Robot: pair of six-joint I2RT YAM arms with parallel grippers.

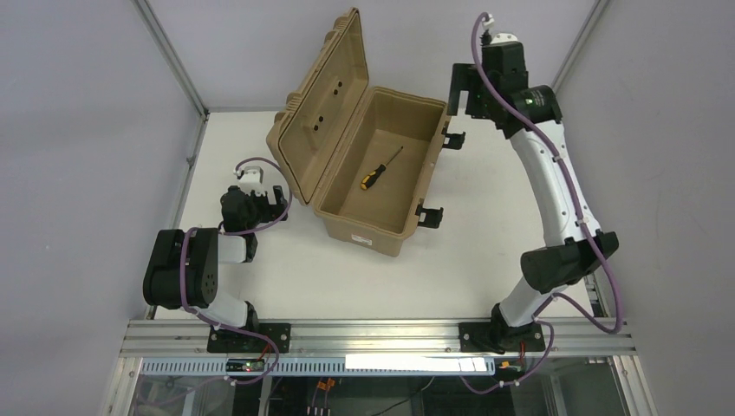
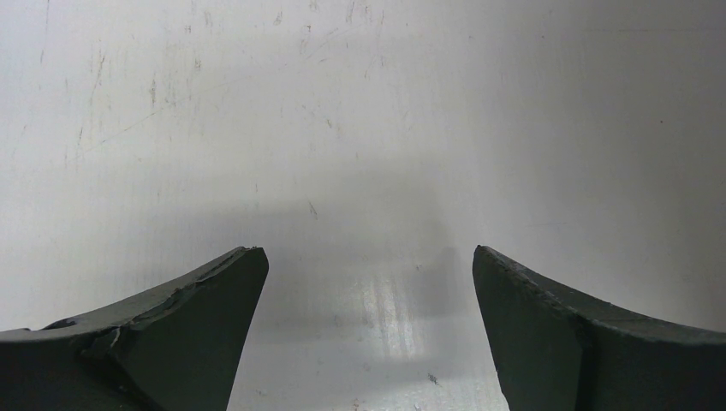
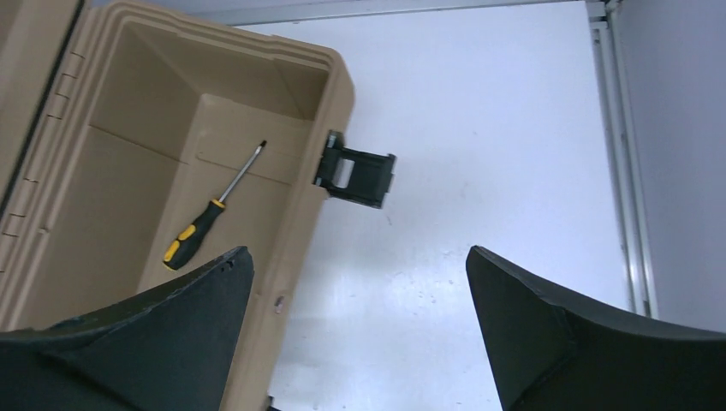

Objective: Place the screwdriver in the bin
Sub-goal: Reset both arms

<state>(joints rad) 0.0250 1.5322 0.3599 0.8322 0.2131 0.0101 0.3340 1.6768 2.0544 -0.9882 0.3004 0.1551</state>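
The screwdriver (image 1: 380, 170) lies flat on the floor of the open bin (image 1: 368, 227), handle toward 7 o'clock and shaft tip toward 1 o'clock in the overhead view, so the placing looks done. It looks light and stiff. The yellow-and-black handle probably offers a grippy, thicker hold, while the thin shaft would likely slip and roll. Any regrasp is best taken across the handle's middle. The right end effector (image 3: 360, 257) hangs above the counter (image 1: 485, 225) at about 2 o'clock from the bin, spread wide and empty. The left end effector (image 2: 370, 253), at the bin's 9 o'clock, is likewise parted over bare counter, holding nothing.
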